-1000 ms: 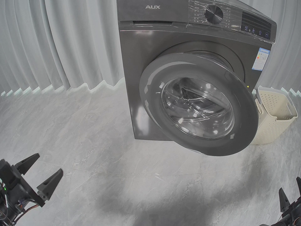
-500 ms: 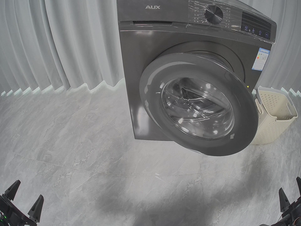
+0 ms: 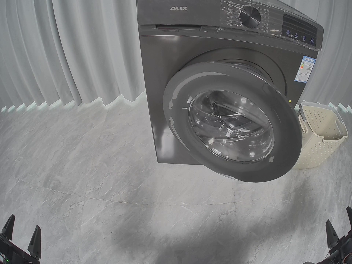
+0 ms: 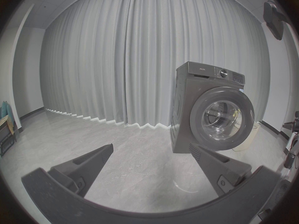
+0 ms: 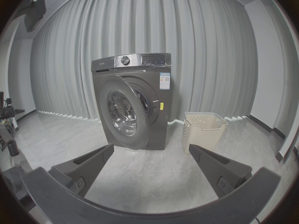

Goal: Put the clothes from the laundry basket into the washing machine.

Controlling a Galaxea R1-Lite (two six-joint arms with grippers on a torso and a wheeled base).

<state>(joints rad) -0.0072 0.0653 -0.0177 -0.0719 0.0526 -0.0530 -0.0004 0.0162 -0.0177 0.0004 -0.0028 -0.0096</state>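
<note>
your left gripper [image 4: 150,147] and right gripper [image 5: 150,147] both gape wide, holding nothing. the washing machine [image 3: 172,55] door [image 3: 233,123] hangs open, with the laundry basket [image 3: 322,136] just beside it on the floor [image 3: 110,165].

Pale pleated curtain [image 3: 73,41] spans back wall. Grey marbled tile floor [image 3: 95,173], glossy. White side wall [image 5: 264,78].

Washing machine [image 4: 182,119] beyond the left hand [image 4: 151,147]
The hand's two fingers are spread wide above the grey floor [image 4: 124,159]. The machine stands before a pleated curtain [image 4: 140,63], its round door [image 4: 221,119] swung open, partly hiding a pale basket [image 4: 249,140] just beside it.
</note>
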